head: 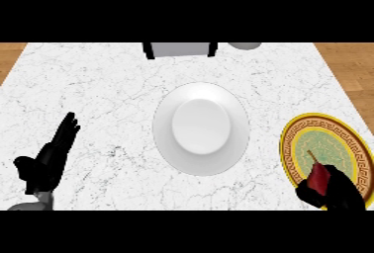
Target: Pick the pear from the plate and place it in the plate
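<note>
A: A white marbled desk (87, 79) is seen. How much is done?
B: Only the grasp: the red pear (318, 177) is enclosed by the curled right robot hand (337, 193), over the patterned plate (292, 133).
A: What is left?
B: The carry to the white plate (164, 123), well to that hand's left. The left robot hand (45, 160) is held open, resting.

i see my right hand (330, 193) curled round the red pear (318, 177) over the patterned plate (301, 129) at the table's (95, 84) right edge; white plate (200, 128) mid-table, left hand (48, 159) resting open.

Head view looks steeply down on the counter (95, 79)
</note>
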Robot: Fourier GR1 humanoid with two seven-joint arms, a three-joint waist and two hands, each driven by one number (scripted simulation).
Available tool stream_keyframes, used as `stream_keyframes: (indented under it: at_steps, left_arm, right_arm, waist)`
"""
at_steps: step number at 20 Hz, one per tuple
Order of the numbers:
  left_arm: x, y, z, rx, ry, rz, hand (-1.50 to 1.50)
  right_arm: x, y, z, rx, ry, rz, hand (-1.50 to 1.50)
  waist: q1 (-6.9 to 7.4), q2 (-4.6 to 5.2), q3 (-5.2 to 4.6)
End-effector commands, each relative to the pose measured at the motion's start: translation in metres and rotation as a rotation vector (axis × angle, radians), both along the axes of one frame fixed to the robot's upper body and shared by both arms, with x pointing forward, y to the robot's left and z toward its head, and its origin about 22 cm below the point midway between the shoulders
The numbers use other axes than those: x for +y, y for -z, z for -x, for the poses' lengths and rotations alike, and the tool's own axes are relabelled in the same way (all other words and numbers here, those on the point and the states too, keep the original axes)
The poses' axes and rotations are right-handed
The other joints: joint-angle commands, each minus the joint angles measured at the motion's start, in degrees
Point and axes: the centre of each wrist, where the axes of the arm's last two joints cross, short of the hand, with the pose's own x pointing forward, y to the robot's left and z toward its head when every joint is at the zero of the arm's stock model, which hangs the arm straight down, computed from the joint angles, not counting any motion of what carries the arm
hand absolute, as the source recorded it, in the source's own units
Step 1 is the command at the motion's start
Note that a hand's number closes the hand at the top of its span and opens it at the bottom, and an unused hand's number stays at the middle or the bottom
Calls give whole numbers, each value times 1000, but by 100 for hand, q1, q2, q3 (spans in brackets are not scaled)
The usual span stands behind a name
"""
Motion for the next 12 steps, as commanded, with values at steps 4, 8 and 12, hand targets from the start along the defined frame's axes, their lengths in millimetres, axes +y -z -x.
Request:
stream_keyframes:
  at_steps: [4, 8, 12]
  left_arm:
    - [3, 3, 8, 10, -6, 6, 0]
    - [6, -2, 6, -6, -20, 4, 0]
    - [4, -5, 2, -10, -1, 5, 0]
  right_arm:
    - [70, -5, 54, -195, 121, 121, 150]
    - [102, -23, 82, -231, 105, 185, 150]
    - [130, -52, 96, -336, 88, 266, 150]
  waist:
    - [-9, 61, 89]
    - [-57, 57, 76]
    - [15, 98, 82]
